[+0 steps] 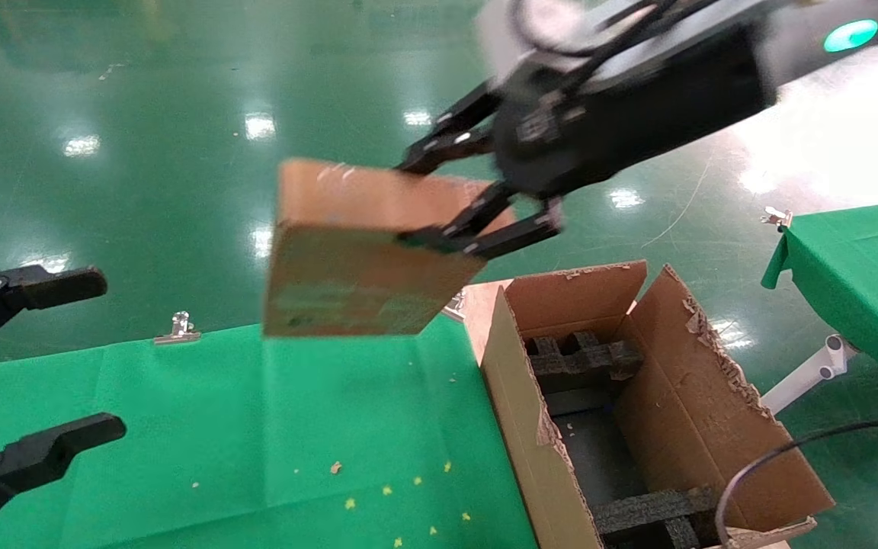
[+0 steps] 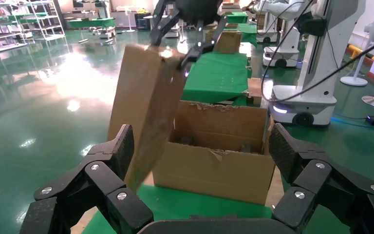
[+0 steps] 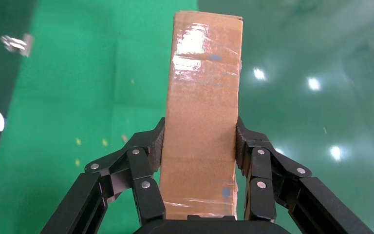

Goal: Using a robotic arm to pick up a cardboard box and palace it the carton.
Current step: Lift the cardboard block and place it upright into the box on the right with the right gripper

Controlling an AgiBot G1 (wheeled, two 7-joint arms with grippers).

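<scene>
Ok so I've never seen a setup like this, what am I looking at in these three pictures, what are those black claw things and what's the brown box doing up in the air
This is a two-armed robot, photographed by three of its own cameras at one moment. The wide picture comes from its head, looking down at a table with a green cloth. The other two come from cameras on its wrists.

The black claws are its grippers. The right gripper is shut on the cardboard box, a small flat brown box sealed with clear tape, holding it in the air above the cloth. The right wrist picture shows the fingers pressing both sides of that box.

The left gripper waits open at the table's left edge, holding nothing.

To the right stands the carton, a big open box with ragged flaps and black foam blocks inside. The small box is not in it yet.
</scene>
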